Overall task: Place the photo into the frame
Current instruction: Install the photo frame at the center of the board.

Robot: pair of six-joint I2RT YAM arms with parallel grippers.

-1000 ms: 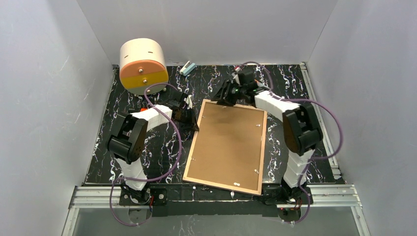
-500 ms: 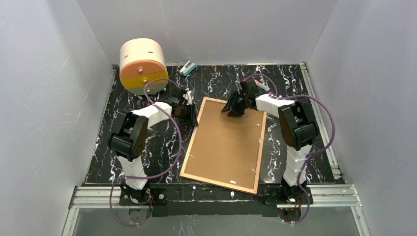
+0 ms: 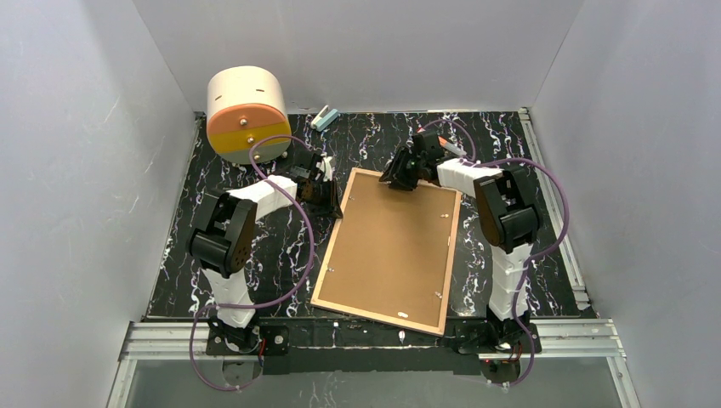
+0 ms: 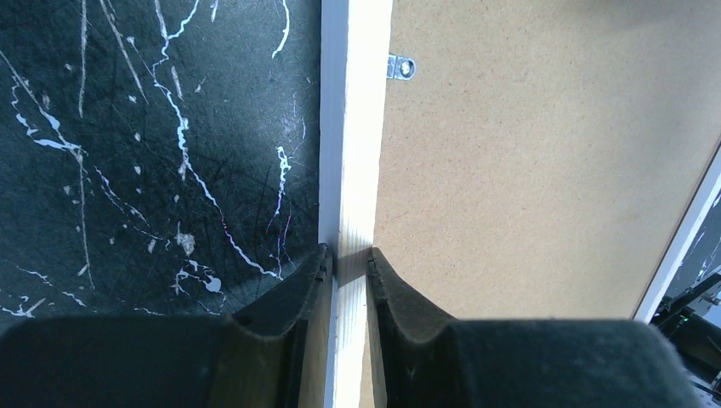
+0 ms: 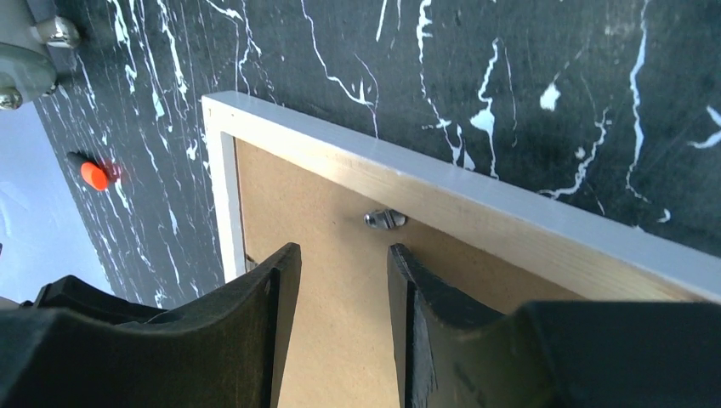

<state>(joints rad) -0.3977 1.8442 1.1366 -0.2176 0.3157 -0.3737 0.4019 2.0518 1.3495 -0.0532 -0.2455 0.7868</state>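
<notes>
right end effector [image 5: 342, 255] moved back to frame [image 5: 476, 212] far edge, apart; left end effector [image 4: 350, 253] clamps its left rim.

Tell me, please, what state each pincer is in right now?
Left pincer: closed on the frame at its rim.
Right pincer: open, holding nothing, above the backing board.
</notes>
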